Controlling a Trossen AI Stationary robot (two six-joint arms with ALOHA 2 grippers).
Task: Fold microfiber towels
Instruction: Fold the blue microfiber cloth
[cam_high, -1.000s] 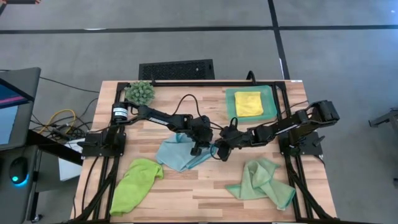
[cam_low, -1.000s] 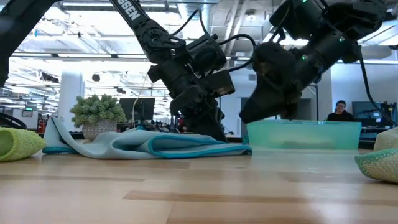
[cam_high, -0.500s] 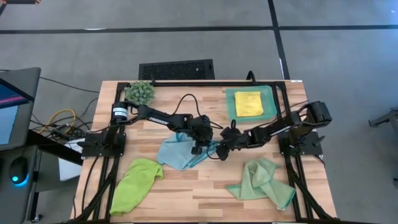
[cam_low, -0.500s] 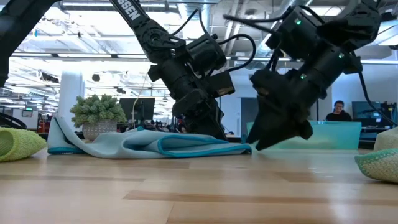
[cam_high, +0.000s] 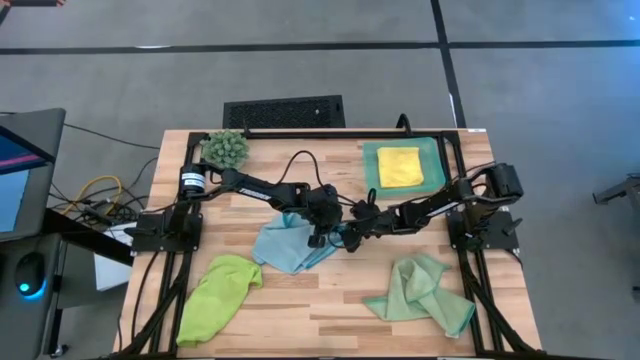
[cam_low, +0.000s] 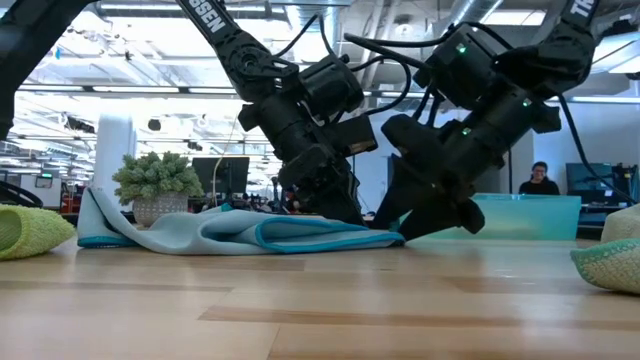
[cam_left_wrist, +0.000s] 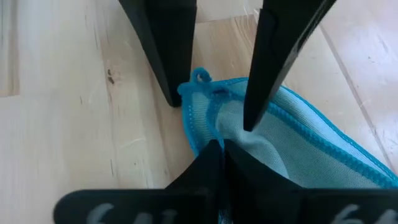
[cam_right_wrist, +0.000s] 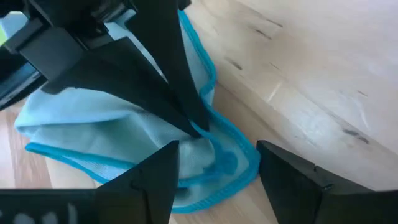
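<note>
Right wrist view, light blue towel (cam_right_wrist: 112, 137) corner between right end effector (cam_right_wrist: 217, 180) fingers

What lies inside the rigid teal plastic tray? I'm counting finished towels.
In the teal plastic tray lies one yellow microfiber towel, folded into a flat square. Anything beneath it is covered, so a second towel there cannot be ruled out.

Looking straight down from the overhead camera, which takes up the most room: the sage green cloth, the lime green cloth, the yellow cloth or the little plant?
1. Sage green cloth and lime green cloth: both crumpled, the sage green one takes up more room.
2. Yellow cloth, lying flat in the teal tray.
3. Plant, smallest.
</note>
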